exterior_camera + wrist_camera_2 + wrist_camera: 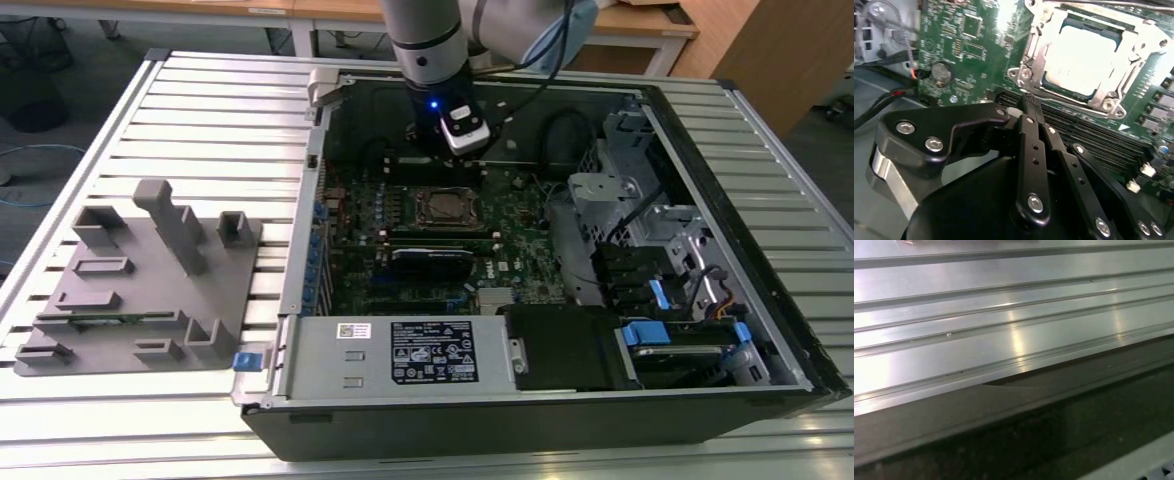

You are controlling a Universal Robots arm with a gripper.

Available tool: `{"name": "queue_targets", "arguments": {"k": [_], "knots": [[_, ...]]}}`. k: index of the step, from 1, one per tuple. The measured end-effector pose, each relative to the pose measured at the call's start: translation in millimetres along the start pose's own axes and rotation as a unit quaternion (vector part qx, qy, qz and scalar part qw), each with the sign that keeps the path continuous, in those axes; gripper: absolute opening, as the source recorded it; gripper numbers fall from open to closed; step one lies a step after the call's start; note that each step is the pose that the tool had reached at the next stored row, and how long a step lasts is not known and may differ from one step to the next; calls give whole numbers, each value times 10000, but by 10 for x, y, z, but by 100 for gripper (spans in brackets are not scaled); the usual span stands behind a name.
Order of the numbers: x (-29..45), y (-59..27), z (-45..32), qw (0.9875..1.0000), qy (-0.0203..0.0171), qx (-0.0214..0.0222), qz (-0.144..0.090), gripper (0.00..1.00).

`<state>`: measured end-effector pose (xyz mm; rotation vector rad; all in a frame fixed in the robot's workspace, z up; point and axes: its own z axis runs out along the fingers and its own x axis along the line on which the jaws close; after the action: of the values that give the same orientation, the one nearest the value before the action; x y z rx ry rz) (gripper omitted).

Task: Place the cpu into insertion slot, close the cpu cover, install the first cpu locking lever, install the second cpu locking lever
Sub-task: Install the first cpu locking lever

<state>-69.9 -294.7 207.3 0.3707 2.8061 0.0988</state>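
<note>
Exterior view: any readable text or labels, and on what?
None legible.
Black-and-white label on the silver power supply box: print too small to read.
Small white sticker beside it: too small.
Silver-grey square cpu: faint marks in the second wrist view, blurred.

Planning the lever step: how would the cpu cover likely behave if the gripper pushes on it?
The cpu cover looks like thin sheet metal, so probably stiff but springy. Its shiny surface may let the gripper slip. Lying over the cpu, it likely shifts little.

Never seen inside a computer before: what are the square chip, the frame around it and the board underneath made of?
The chip looks like dull grey metal with a matte sheen. The frame seems bright stamped steel, since it glints. The board looks like glossy green laminate, probably fibreglass.
</note>
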Motion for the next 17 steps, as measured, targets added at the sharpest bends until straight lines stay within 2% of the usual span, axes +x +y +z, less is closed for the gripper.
{"name": "queue_targets", "arguments": {"k": [2, 5, 10, 11, 16, 17], "knots": [[-6, 1, 5, 9999, 159, 10, 14, 11], [-20, 4, 12, 9990, 433, 54, 33, 11], [-44, 10, 27, 9961, 867, 171, 49, 11], [-44, 10, 27, 9959, 886, 177, 49, 11], [-44, 10, 27, 9959, 891, 178, 47, 11], [-44, 11, 29, 9957, 902, 198, 28, 11]]}}
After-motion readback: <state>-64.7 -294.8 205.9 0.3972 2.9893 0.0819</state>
